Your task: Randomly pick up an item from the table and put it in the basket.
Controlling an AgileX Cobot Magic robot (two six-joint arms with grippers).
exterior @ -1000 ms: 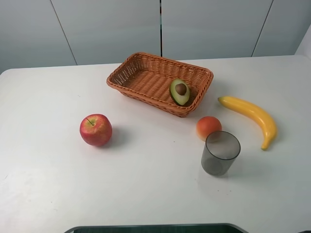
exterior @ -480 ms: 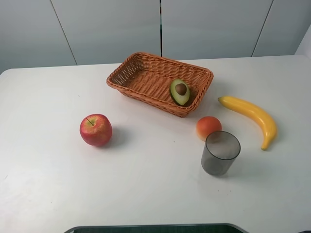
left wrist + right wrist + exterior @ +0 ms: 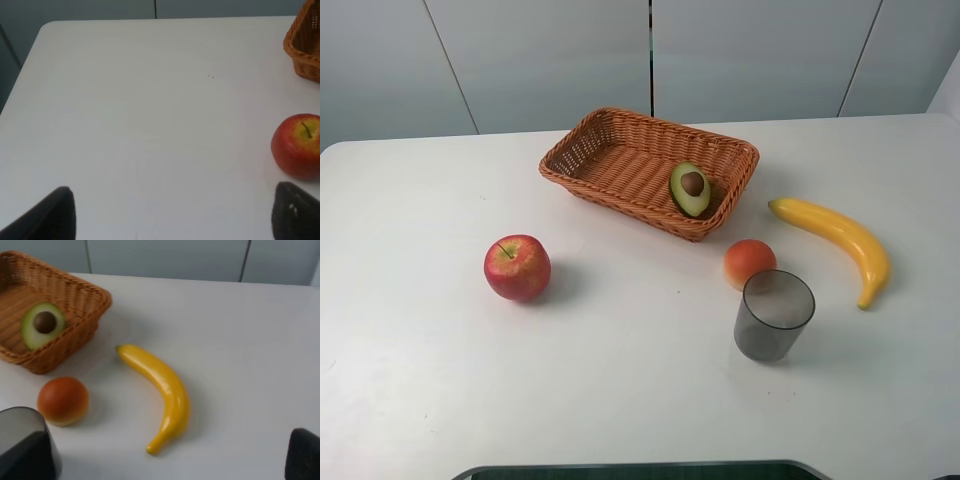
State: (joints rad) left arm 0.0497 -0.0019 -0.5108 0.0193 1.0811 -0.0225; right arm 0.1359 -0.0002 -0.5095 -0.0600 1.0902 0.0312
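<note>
While the avocado (image 3: 691, 189) lies in the basket (image 3: 610, 152), both tools sit apart.

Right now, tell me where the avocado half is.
The avocado half lies inside the basket, at its right end in the high view, pit up; the orange-red fruit sits just outside.

You have wide free surface (image 3: 420, 380) along the near edge and at the left side, where only the apple (image 3: 517, 267) stands. Toward the right edge, the cup (image 3: 773, 315), orange fruit (image 3: 750, 262) and banana (image 3: 838, 240) crowd the way beside the basket (image 3: 620, 165).
</note>
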